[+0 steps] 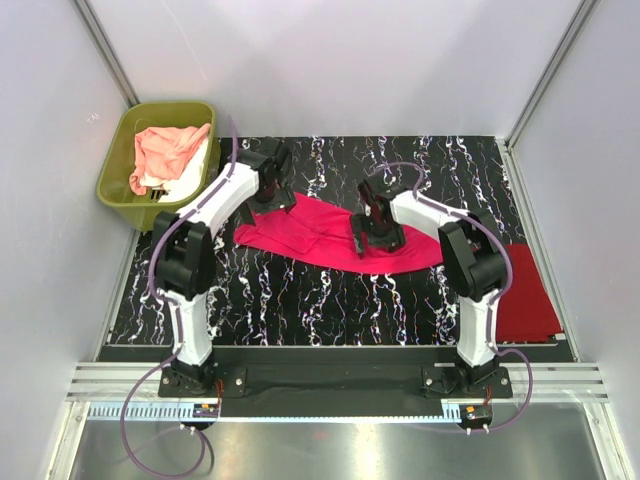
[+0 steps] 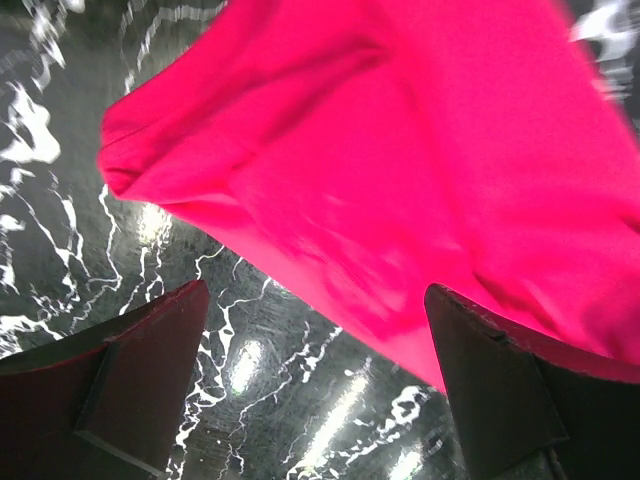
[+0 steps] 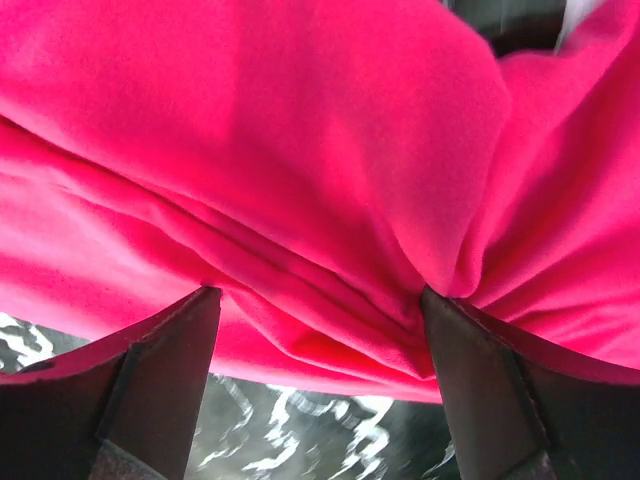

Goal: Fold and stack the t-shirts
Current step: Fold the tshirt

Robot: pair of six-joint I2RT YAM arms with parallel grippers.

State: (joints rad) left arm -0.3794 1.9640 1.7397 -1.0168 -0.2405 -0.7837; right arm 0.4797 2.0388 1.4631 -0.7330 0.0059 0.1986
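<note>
The hot pink t-shirt (image 1: pixel 320 235) lies rumpled across the middle of the black marbled table (image 1: pixel 300 300). My left gripper (image 1: pixel 272 195) is open just above the shirt's far left edge; in the left wrist view (image 2: pixel 315 290) bare table shows between its fingers and the pink shirt (image 2: pixel 400 150) lies ahead. My right gripper (image 1: pixel 372 232) is open over the shirt's middle; in the right wrist view (image 3: pixel 320 292) its fingers stand either side of a bunched pink fold (image 3: pixel 300 200). A darker red shirt (image 1: pixel 525 290) lies folded at the right edge.
An olive-green tub (image 1: pixel 120 150) stands at the back left off the table. It holds a peach-pink shirt (image 1: pixel 165 150) on top of a white shirt (image 1: pixel 190 180). White walls enclose the table on three sides.
</note>
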